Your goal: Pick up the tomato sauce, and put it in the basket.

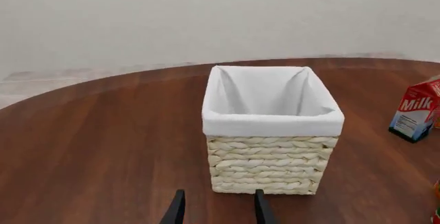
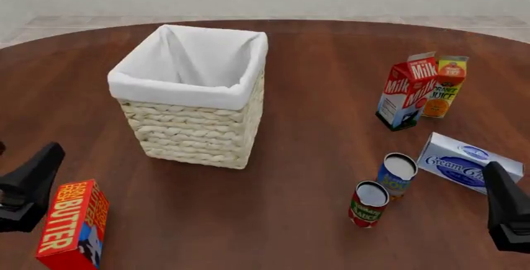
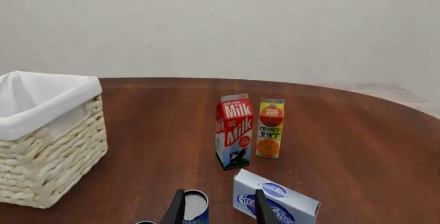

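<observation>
at the lower right edge of the front view, the right gripper (image 2: 507, 217) hangs above the table with nothing in it; in its own wrist view the two dark fingertips (image 3: 177, 211) stand apart with a clear gap, open and touching nothing. just beyond them in that view sit the blue-and-yellow can (image 3: 195, 206) and the cream cheese box (image 3: 275, 201). the tomato sauce (image 2: 368, 204), a red can with a green band and silver top, stands upright in the lower right of the front view, touching or nearly touching the blue-and-yellow can (image 2: 396, 174) just above it; it barely shows in the right wrist view, only a sliver at the bottom edge.

that closeness is the main risk, as i judge it: fingers coming down beside the sauce could nudge or close on the blue can instead, or tip one can into the other. the cream cheese box (image 2: 468, 163) near the right also crowds the approach.

at the lower left, the left gripper (image 2: 29, 186) is likewise open and empty, its fingertips (image 1: 176, 209) parted and pointing at the basket (image 1: 271, 170). a butter box (image 2: 73, 225) stands just beside it. the basket (image 2: 195, 124) sits in the upper left, well apart from the sauce, so a carried can must clear its rim. a milk carton (image 2: 406, 91) and orange juice carton (image 2: 445, 87) stand in the upper right.
</observation>
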